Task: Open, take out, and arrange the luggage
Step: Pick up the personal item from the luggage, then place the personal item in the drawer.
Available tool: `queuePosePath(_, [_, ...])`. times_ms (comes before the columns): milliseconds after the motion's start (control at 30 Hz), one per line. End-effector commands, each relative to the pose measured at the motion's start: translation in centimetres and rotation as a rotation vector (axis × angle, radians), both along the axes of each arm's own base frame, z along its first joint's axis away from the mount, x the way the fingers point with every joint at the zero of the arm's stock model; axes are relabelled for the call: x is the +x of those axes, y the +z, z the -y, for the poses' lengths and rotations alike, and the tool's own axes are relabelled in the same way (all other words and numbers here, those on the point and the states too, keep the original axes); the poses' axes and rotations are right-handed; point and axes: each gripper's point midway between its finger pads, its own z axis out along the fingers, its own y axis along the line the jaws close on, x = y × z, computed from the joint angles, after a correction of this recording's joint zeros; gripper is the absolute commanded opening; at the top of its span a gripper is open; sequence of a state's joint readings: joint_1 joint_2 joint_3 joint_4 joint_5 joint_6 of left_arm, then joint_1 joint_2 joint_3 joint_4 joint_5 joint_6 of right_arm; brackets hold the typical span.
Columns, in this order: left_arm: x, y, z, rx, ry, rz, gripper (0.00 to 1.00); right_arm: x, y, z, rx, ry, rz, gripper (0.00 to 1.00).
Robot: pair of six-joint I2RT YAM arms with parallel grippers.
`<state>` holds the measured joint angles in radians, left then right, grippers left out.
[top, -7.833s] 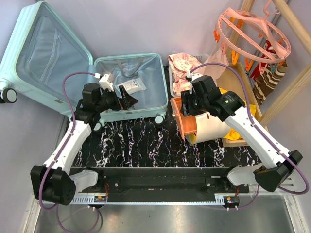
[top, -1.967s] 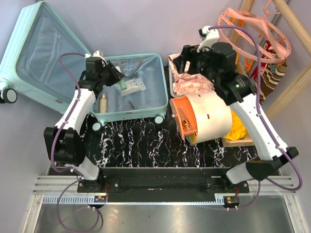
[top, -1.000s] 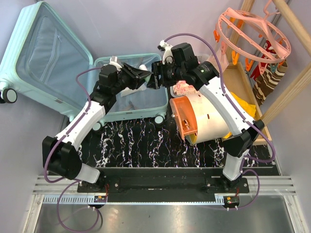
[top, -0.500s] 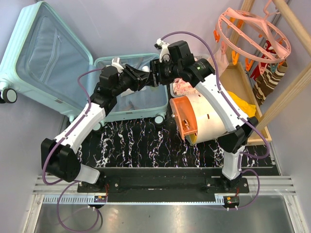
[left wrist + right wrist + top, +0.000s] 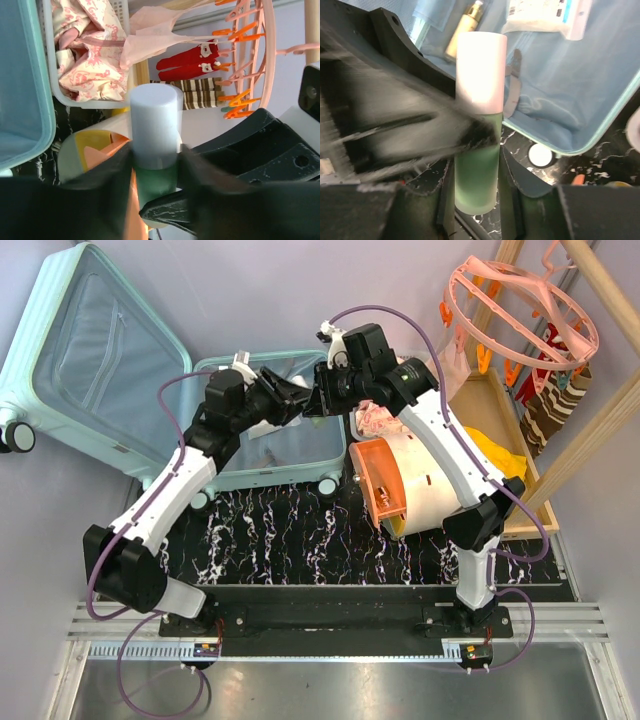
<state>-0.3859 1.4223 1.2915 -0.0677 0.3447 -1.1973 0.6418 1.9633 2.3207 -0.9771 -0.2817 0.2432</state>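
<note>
The luggage (image 5: 90, 350), a pale mint-blue suitcase, lies open at the back left, and its lined base (image 5: 560, 90) holds a gold bottle (image 5: 462, 27) and a white pouch (image 5: 545, 12). Over the base's right edge the two grippers meet tip to tip. A green bottle with a white cap (image 5: 154, 125) stands between them. My left gripper (image 5: 155, 160) is opening around its green body. My right gripper (image 5: 476, 185) is shut on the same bottle (image 5: 477, 150) lower down, both pads against the glass. From above, the left gripper (image 5: 298, 400) and the right gripper (image 5: 318, 400) hide the bottle.
A white basket of pink printed cloth (image 5: 85, 55) stands right of the suitcase. In front of it lies a cream cylinder with an orange end (image 5: 420, 485). A pink clip hanger (image 5: 520, 310) hangs from a wooden rack (image 5: 590, 430) at the far right, with yellow cloth (image 5: 495, 455) below it.
The right gripper has closed its jaws onto the bottle that the left gripper is letting go. Both arms have edged together over the suitcase's right edge.
</note>
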Motion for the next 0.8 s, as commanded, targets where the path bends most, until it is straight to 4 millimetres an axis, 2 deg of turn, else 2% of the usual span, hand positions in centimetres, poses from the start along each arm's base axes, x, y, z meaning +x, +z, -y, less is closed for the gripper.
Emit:
queuePosePath(0, [-0.4,4.7,-0.4,0.103,-0.016,0.193,0.71,0.1,2.5,0.5,0.003,-0.018,0.087,0.0])
queuePosePath(33, [-0.5,4.7,-0.6,0.129,-0.01,0.211,0.79,0.3,2.8,1.1,-0.012,-0.042,0.105,0.0])
queuePosePath(67, [-0.4,4.6,-0.9,0.144,0.001,0.211,0.92,0.4,3.0,1.4,-0.021,-0.052,0.119,0.0])
queuePosePath(100, [-0.4,4.8,-1.5,0.157,0.031,0.218,0.95,0.4,3.2,1.7,-0.028,-0.063,0.13,0.0])
queuePosePath(200, [0.1,3.4,-3.4,0.195,0.104,0.179,0.97,0.4,4.0,3.4,-0.052,-0.111,0.159,0.0])
queuePosePath(267, [0.0,2.7,-5.3,0.234,0.167,0.164,0.98,-0.1,4.1,4.4,-0.07,-0.13,0.159,0.0])
queuePosePath(333, [0.1,3.2,-7.9,0.287,0.274,0.186,0.99,-0.7,3.6,5.6,-0.099,-0.151,0.143,0.0])
queuePosePath(400, [0.4,2.7,-10.1,0.344,0.365,0.182,0.99,-1.3,3.3,6.4,-0.117,-0.164,0.13,0.0])
queuePosePath(467, [0.1,3.1,-11.7,0.393,0.407,0.205,0.99,-2.4,2.7,7.7,-0.149,-0.178,0.103,0.0])
queuePosePath(567, [0.2,3.0,-12.7,0.465,0.421,0.22,0.99,-4.6,1.6,9.6,-0.2,-0.194,0.043,0.0])
queuePosePath(767, [0.3,1.9,-12.3,0.486,0.382,0.214,0.99,-9.2,-1.7,12.7,-0.286,-0.228,-0.128,0.0])
